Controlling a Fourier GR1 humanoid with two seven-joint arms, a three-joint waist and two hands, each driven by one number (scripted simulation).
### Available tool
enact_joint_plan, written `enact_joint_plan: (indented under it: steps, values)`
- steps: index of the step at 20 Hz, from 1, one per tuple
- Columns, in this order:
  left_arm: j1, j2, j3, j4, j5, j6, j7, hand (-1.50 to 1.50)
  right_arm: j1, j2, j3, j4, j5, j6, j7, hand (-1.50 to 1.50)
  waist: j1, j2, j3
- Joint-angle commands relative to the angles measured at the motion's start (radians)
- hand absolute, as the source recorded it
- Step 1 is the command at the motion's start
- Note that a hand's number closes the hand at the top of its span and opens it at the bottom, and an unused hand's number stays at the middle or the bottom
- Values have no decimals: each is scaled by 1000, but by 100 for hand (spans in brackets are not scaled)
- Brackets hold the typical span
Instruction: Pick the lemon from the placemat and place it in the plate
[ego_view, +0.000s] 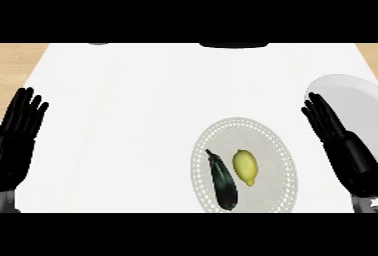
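Lemon (246, 167) lies apart from right hand (336, 136).

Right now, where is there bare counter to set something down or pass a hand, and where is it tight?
The widest bare stretch runs from the left hand across to the placemat, and along the far side of the counter. It is crowded on the right: lemon and eggplant lie close on the placemat, and the right hand overlaps the plate.
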Motion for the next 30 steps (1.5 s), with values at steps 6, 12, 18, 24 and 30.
enact_joint_plan:
  steps: [6, 12, 18, 24, 30]
  values:
    - [56, -24, -132, 116, -136, 91, 136, 0, -72, 47, 207, -218, 82, 298, -364, 150, -21, -1, -14]
    - [51, -81, -168, 161, -137, 115, 160, 0, -12, 53, 67, -101, 563, -170, -619, 150, -71, 9, -10]
    - [13, -126, -243, 154, -188, 140, 191, 0, 22, 140, 154, 143, 295, 130, -1013, -150, -6, 18, -9]
    - [-39, -130, -233, 194, -206, 146, 233, 0, -25, 107, 157, 383, 675, -98, -1132, -150, -14, 6, -16]
    - [-95, -179, -227, 256, -242, 193, 234, 0, 13, 31, 82, 228, 843, -248, -923, -150, -43, -1, -20]
